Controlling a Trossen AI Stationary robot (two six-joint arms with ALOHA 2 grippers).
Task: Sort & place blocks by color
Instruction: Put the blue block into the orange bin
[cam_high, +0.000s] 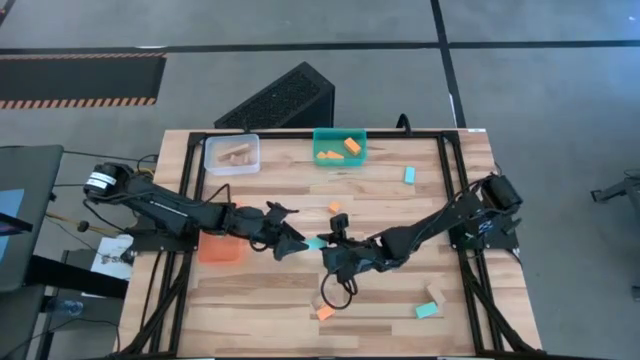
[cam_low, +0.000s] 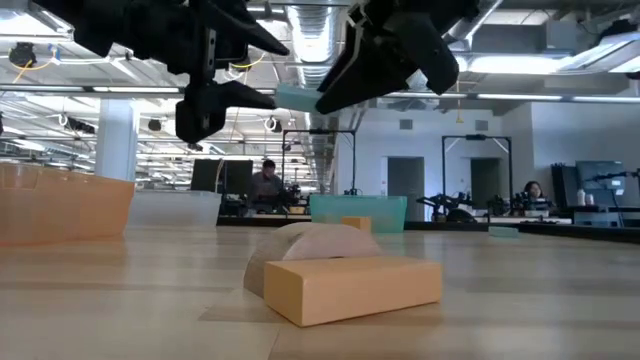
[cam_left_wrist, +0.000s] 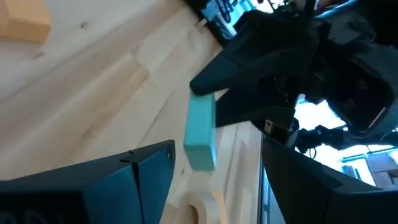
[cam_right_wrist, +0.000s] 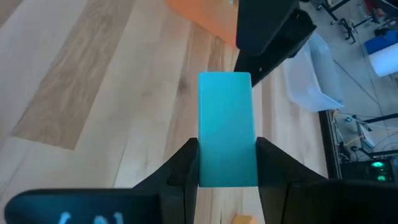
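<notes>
Nearest the low camera, a plain orange block (cam_low: 353, 287) lies flat on the tabletop (cam_high: 380, 195), with a tan arch-shaped piece (cam_low: 312, 247) directly behind it.

Task item: a teal block (cam_right_wrist: 227, 127), a smooth rectangular bar with no markings. It is off the tabletop, above the middle, clamped at one end between the fingers (cam_right_wrist: 180, 168) of the right pincer (cam_high: 322, 247). Its free end points toward the left pincer (cam_high: 293, 238).

Left pincer: jaws spread, released, holding nothing. Its fingers (cam_left_wrist: 127, 180) stand either side of the teal block's free end, apart from it in the left wrist view.

Right pincer: clenched on the teal block.

Containers, left to right in the high view:
- Orange bin (cam_high: 220, 248): on the left part of the tabletop, just beside the left arm. Contents cannot be told.
- Clear bin (cam_high: 211, 162): at the far left edge. It holds tan wood blocks (cam_high: 235, 155).
- Teal bin (cam_high: 318, 158): at the far middle edge. It holds orange blocks (cam_high: 341, 149).

Loose blocks on the tabletop:
- Orange block (cam_high: 334, 208), small, near the middle.
- Orange block (cam_high: 324, 313), near the front edge.
- Teal block (cam_high: 409, 175), far right.
- Teal block (cam_high: 427, 310), front right, with a tan block (cam_high: 437, 295) just beside it.
</notes>
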